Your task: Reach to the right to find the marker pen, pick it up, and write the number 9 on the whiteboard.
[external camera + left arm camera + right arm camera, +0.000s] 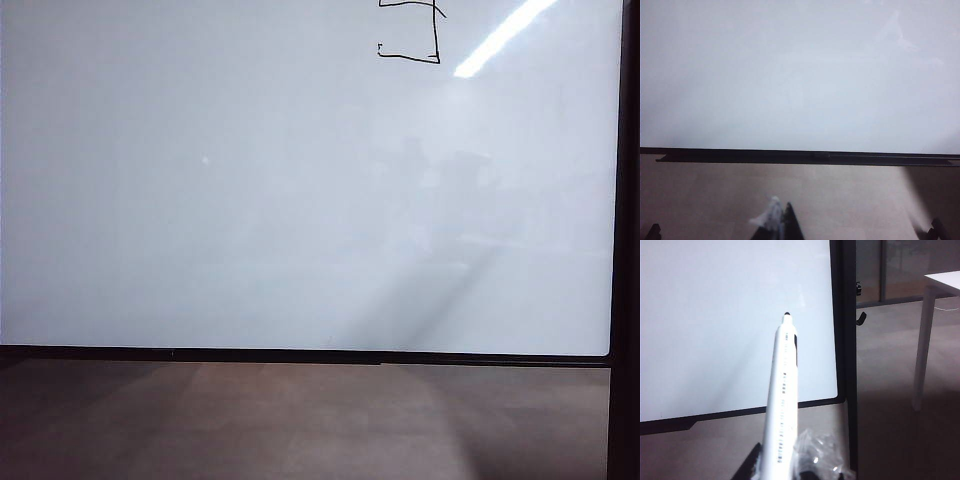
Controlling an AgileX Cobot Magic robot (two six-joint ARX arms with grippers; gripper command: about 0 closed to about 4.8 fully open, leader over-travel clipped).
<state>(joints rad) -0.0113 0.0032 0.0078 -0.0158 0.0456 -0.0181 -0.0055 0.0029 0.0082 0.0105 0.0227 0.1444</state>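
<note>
The whiteboard [250,200] fills most of the exterior view, where neither gripper shows. The lower strokes of the number 9 [437,35] show at its top edge; the rest is cut off. In the right wrist view my right gripper [785,462] is shut on the marker pen [782,390], a white barrel with a dark tip pointing at the whiteboard [715,330] near its lower right corner. Whether the tip touches the board cannot be told. In the left wrist view my left gripper [781,222] is shut, empty, low before the whiteboard [790,75].
A black frame [300,355] edges the board's bottom, with brown-grey floor [300,420] below. A dark post [849,340] runs along the board's right side. Beyond it stands a white table [942,280] on a white leg [922,340].
</note>
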